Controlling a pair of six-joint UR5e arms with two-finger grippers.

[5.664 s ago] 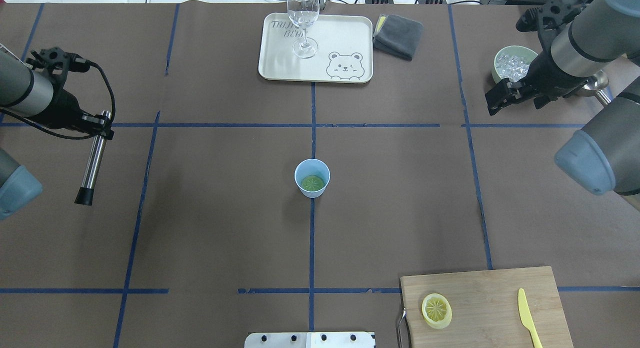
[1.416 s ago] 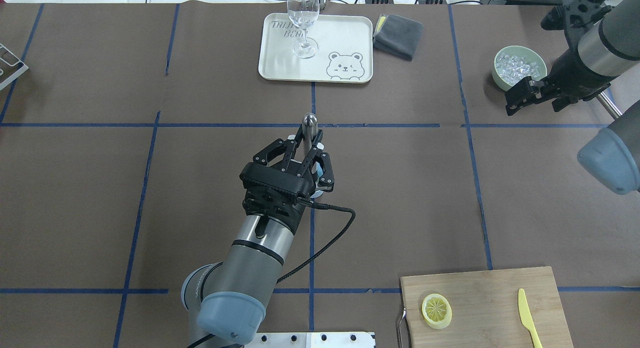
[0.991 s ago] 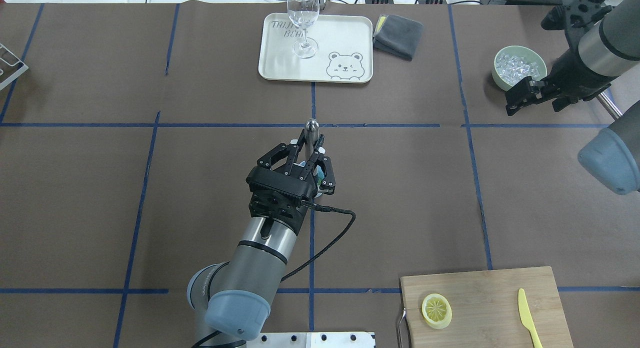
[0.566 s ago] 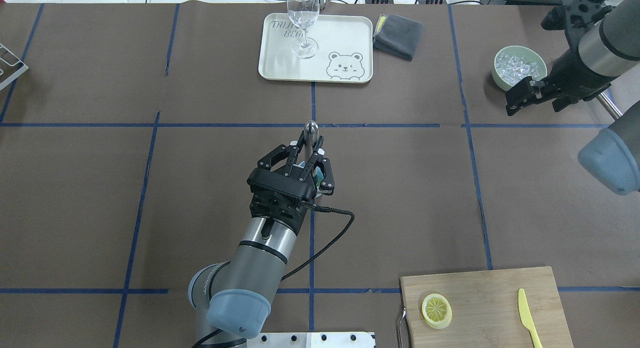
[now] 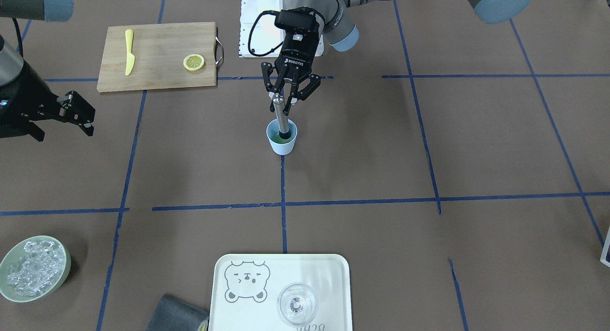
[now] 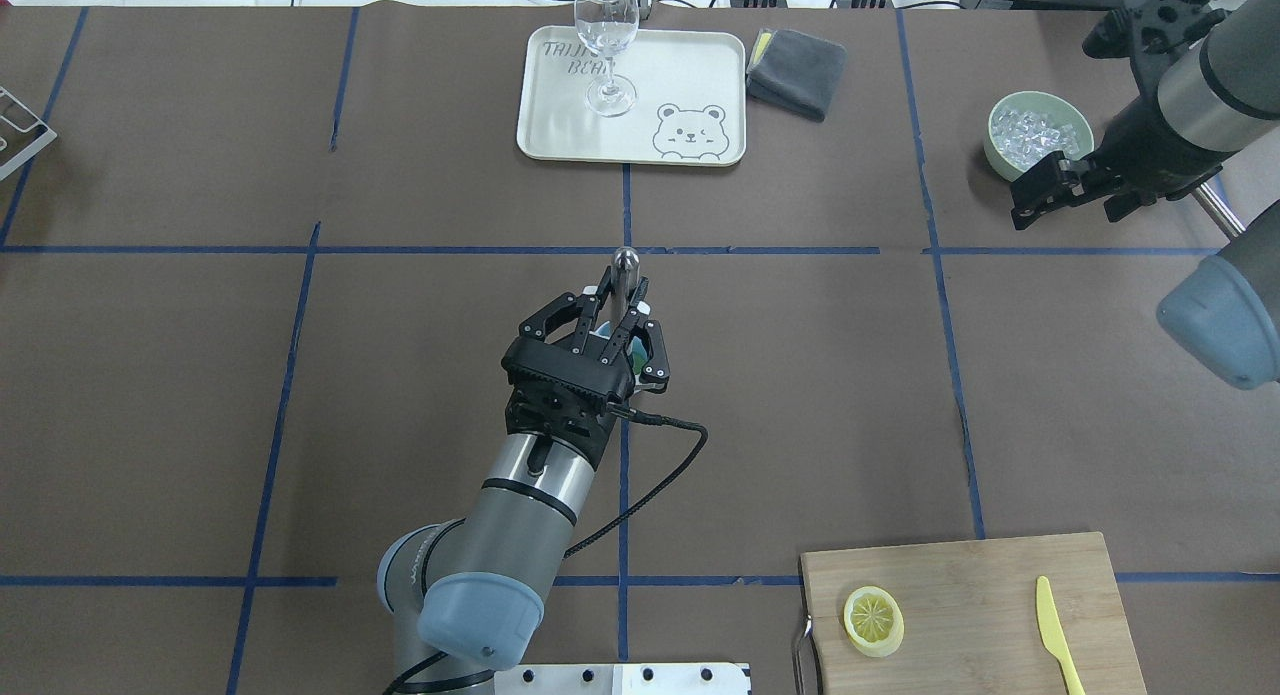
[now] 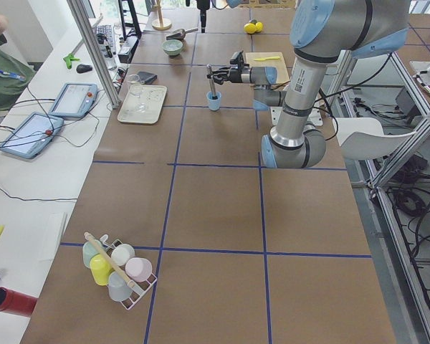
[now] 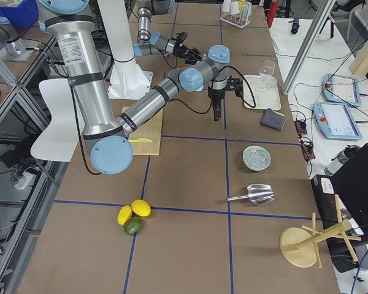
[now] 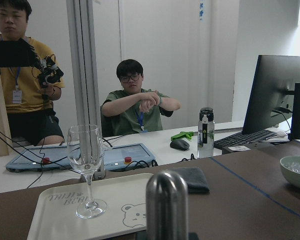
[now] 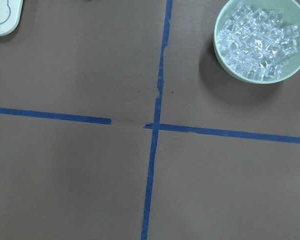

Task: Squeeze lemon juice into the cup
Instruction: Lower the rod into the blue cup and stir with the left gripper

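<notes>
The light-blue cup (image 5: 282, 145) stands on the middle tape line. A lemon slice (image 5: 277, 139) lies flat in its bottom and looks greenish there. My left gripper (image 5: 288, 98) is shut on a steel muddler (image 5: 281, 117), which stands upright in the cup with its black tip on the slice. In the overhead view the left gripper (image 6: 614, 320) covers most of the cup. The muddler's rounded top (image 9: 166, 202) fills the lower part of the left wrist view. My right gripper (image 6: 1040, 189) is open and empty, far off beside the ice bowl.
A second lemon slice (image 6: 873, 621) and a yellow plastic knife (image 6: 1056, 635) lie on the wooden cutting board (image 6: 980, 595) at the front right. A tray (image 6: 690, 85) with a wine glass (image 6: 606, 45) and a grey cloth (image 6: 797, 72) are at the back. A green ice bowl (image 6: 1037, 130) is at the back right.
My left arm has come from the far left to the cup with the muddler and stood it in the cup. Over the last second the muddler has shifted slightly. The right gripper has barely moved.
</notes>
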